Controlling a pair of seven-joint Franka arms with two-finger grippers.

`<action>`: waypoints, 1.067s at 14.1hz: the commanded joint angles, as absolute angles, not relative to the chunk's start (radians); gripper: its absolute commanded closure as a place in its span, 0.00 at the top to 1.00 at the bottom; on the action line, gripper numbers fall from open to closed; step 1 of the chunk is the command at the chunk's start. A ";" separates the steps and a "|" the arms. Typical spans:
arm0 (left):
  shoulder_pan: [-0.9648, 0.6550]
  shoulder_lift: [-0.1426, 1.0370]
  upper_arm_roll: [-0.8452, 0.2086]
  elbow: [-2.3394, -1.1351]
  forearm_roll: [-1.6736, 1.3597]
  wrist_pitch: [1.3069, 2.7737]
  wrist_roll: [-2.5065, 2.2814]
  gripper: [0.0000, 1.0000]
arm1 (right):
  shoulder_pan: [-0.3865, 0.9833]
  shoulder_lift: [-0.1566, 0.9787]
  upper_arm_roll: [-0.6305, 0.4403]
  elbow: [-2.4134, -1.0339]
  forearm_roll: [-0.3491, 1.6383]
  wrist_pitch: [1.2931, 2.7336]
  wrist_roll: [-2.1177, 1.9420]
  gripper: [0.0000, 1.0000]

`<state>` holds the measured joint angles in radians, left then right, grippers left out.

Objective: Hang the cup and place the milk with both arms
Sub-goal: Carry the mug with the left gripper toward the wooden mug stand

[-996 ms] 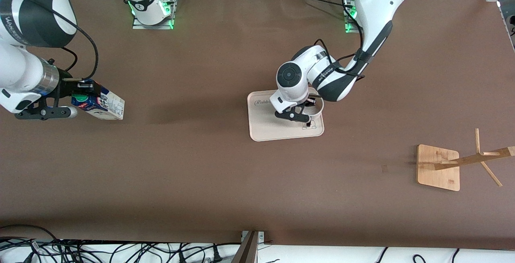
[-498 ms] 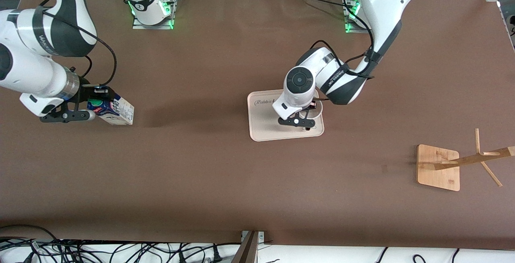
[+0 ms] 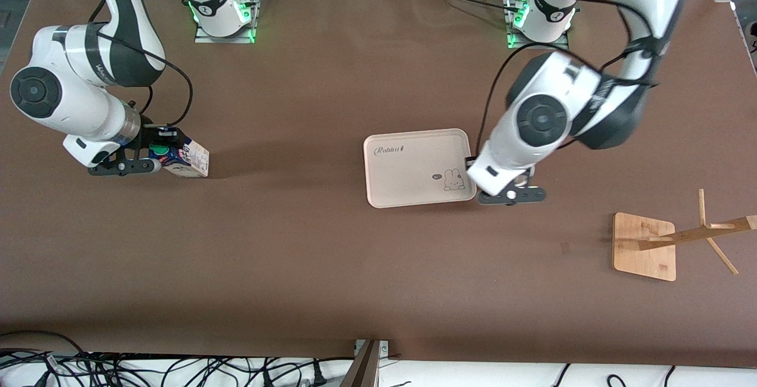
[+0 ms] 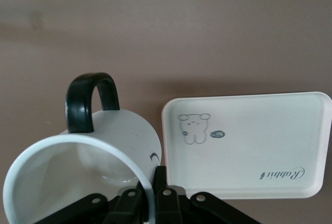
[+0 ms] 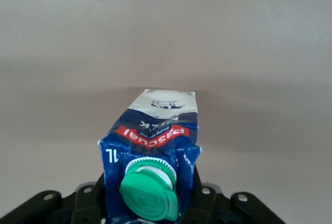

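Note:
My left gripper (image 3: 510,196) is shut on the rim of the white cup (image 4: 111,146). One finger is inside the cup and one outside, and the black handle (image 4: 89,101) points away from the gripper (image 4: 150,185). It holds the cup in the air just off the edge of the cream tray (image 3: 408,162) at the left arm's end. In the front view the wrist hides the cup. My right gripper (image 3: 155,164) is shut on the blue-and-white milk carton (image 3: 188,160) near its green cap (image 5: 149,195). It holds the carton (image 5: 155,130) above the table at the right arm's end.
The cream tray, printed with a rabbit, also shows in the left wrist view (image 4: 259,146). A wooden cup rack (image 3: 644,246) with slanted pegs stands on its square base near the left arm's end, nearer to the front camera than the tray.
My left gripper has lifted the cup off the tray and carried it toward the rack's end. My right gripper has carried the milk a little toward the table's middle.

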<state>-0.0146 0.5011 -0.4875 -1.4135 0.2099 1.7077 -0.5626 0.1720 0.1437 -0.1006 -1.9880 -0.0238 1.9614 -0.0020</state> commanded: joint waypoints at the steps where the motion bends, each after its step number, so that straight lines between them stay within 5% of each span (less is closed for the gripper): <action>1: 0.049 0.509 -0.494 -1.319 0.192 1.625 -0.402 0.00 | 0.155 0.100 -0.081 -2.043 -0.026 1.982 -0.005 0.59; 9: 0.359 0.505 -0.500 -1.246 0.178 1.525 0.015 0.00 | 0.155 0.098 -0.055 -2.114 -0.020 2.009 -0.020 0.59; 15: 0.376 0.505 -0.497 -1.209 0.176 1.506 0.034 0.00 | 0.152 0.097 -0.055 -2.146 -0.017 2.048 -0.060 0.59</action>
